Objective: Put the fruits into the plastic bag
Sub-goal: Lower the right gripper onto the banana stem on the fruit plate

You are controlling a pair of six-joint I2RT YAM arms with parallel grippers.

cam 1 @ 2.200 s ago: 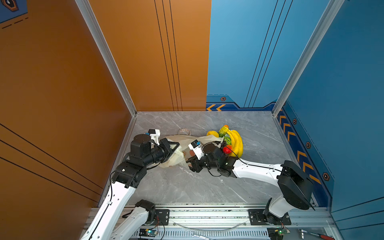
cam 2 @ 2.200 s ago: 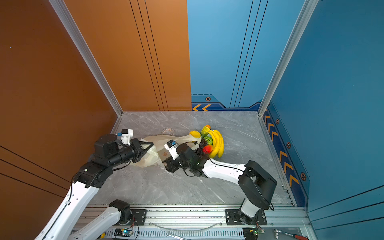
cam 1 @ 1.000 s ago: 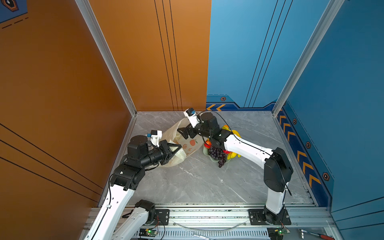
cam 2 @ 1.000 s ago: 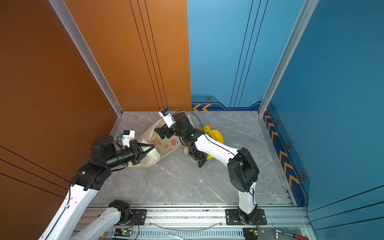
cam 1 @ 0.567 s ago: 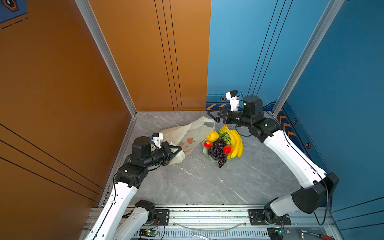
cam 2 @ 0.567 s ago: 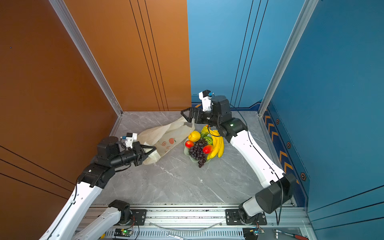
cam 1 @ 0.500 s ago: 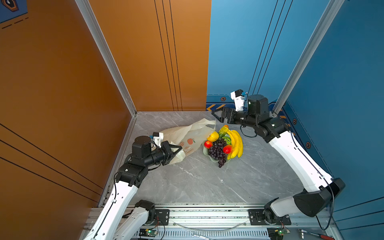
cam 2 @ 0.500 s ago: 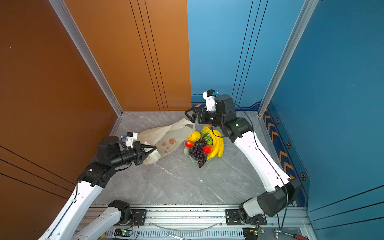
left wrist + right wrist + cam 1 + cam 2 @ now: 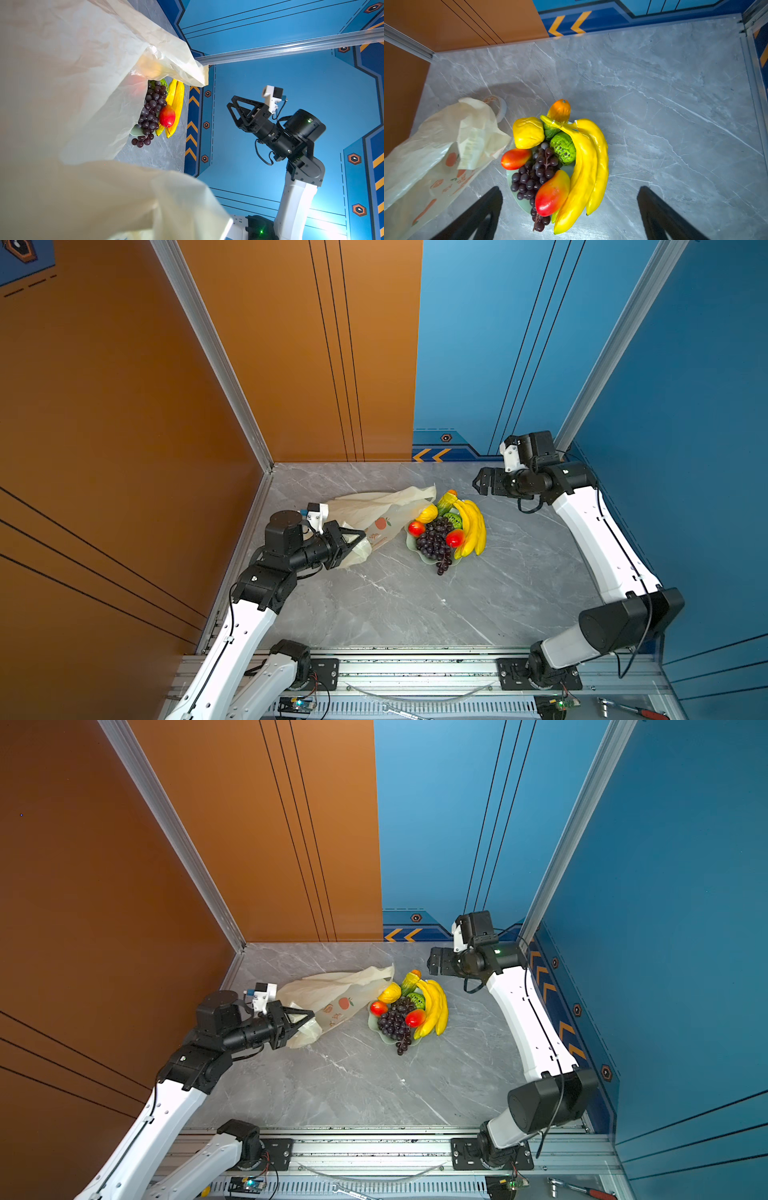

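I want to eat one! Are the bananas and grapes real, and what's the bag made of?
Bananas: probably moulded plastic, glossy; even, paint-like shine. Grapes: likely plastic or rubber, smooth, tiny highlights on each. Bag: thin plastic film, crinkled, cream, partly see-through.

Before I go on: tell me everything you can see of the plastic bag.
The plastic bag is thin, crinkled, translucent cream film printed with orange fruit marks. It is held up over the grey marble table. The left gripper is shut on the end nearest that arm, bunching it; the opposite end reaches the pale green dish and partly covers a clear tape roll.
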